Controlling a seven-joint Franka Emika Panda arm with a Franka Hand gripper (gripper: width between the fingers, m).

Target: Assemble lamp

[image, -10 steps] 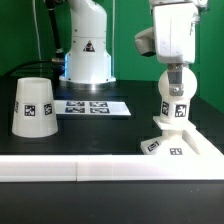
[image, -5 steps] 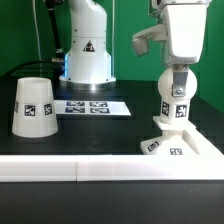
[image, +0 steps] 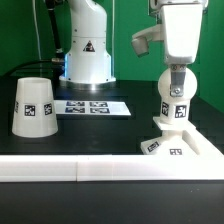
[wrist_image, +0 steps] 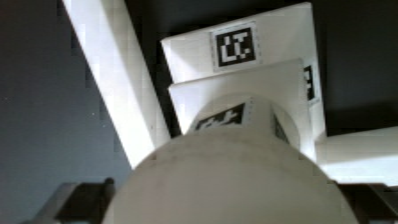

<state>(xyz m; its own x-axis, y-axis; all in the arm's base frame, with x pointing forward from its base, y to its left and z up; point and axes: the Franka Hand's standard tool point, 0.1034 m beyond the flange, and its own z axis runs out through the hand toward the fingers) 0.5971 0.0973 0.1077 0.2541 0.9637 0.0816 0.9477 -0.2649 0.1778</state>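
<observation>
The white ball-shaped bulb (image: 172,105) stands upright on the low white base (image: 180,146) at the exterior view's right. My gripper (image: 176,80) comes straight down from above and is shut on the bulb's upper part. In the wrist view the bulb (wrist_image: 231,165) fills the foreground between my dark fingers (wrist_image: 80,200), with my gripper (wrist_image: 222,205) closed round it and the tagged base (wrist_image: 240,50) beneath. The white tapered shade (image: 32,105) stands apart, mouth down, at the exterior view's left.
The marker board (image: 92,107) lies flat between the shade and the base. A long white rail (image: 70,170) runs along the front edge and shows beside the base in the wrist view (wrist_image: 116,85). The robot's pedestal (image: 87,50) stands behind.
My hand has turned on the bulb, its body swinging toward the exterior view's right, but the bulb's tag has stayed in place. Little change in the last half second.
</observation>
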